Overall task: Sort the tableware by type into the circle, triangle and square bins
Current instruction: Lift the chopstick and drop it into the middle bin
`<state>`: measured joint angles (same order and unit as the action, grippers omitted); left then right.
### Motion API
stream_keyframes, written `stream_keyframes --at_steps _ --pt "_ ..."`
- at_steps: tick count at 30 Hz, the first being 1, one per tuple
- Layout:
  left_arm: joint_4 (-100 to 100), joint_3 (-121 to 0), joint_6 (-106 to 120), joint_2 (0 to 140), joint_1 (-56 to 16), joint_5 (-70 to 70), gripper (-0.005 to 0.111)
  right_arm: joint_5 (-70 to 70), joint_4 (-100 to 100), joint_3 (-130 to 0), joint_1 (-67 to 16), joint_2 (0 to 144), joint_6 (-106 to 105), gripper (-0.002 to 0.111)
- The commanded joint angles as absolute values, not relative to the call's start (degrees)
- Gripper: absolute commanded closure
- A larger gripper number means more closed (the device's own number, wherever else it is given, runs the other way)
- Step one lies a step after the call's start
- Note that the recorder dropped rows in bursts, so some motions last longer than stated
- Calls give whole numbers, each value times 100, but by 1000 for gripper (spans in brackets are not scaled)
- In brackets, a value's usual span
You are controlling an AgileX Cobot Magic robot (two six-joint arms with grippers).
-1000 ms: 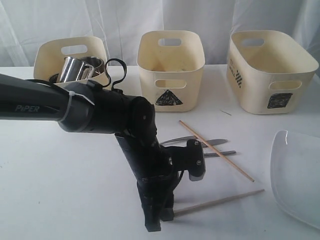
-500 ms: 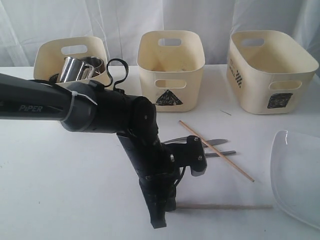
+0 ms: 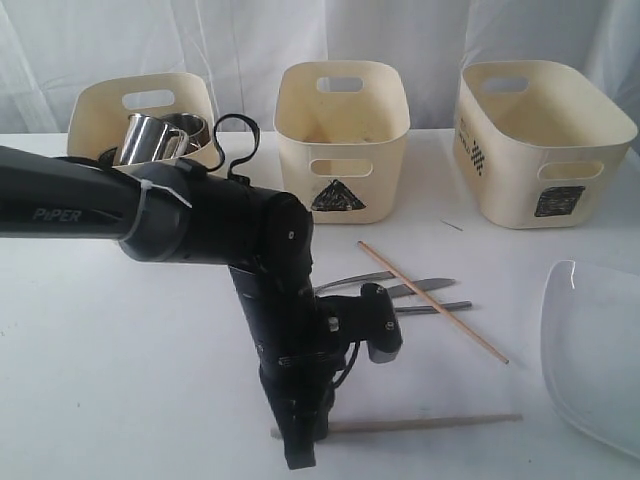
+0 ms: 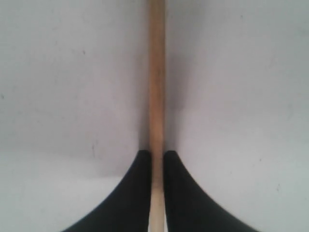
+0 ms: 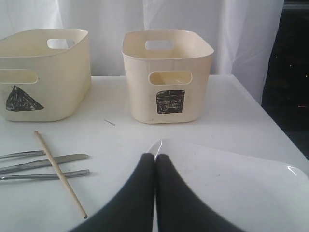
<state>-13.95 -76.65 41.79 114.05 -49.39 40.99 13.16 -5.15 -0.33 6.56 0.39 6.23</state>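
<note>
My left gripper (image 3: 298, 445) is down at the table's front edge, shut on the thick end of a wooden chopstick (image 3: 425, 423) that lies almost level on the table. In the left wrist view the chopstick (image 4: 156, 87) runs straight between the gripper's (image 4: 157, 155) black fingers. The other chopstick (image 3: 432, 301) lies slanted across the steel knife, fork and spoon (image 3: 410, 290). My right gripper (image 5: 155, 156) is shut with nothing between its fingers, over the near corner of the clear plate (image 5: 231, 186). The triangle bin (image 3: 340, 125) and square bin (image 3: 540, 140) stand at the back.
A third cream bin (image 3: 110, 115) at the back left holds steel mugs (image 3: 150, 138); the arm hides its mark. The clear plate (image 3: 595, 350) lies at the right edge. The left arm (image 3: 200, 220) spans the left half of the table.
The left gripper's jaws have closed on the chopstick. The stick swung from slanted to almost level, and the gripper shifted slightly left.
</note>
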Motion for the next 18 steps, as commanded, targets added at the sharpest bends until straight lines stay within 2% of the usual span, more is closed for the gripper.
stream_keyframes --at_steps 1,9,14,18 --pt "-981 -7608 3832 11024 -4970 4391 107 1276 -542 0 624 0 623 108" --pt "-911 -7608 3545 10084 -4970 3865 107 1276 -542 0 624 0 623 108" --pt "-911 -7608 3425 9642 -4970 2621 107 1276 -542 0 624 0 623 108" --pt "-921 -7608 3304 9650 -4891 1073 107 1276 -542 0 624 0 623 108"
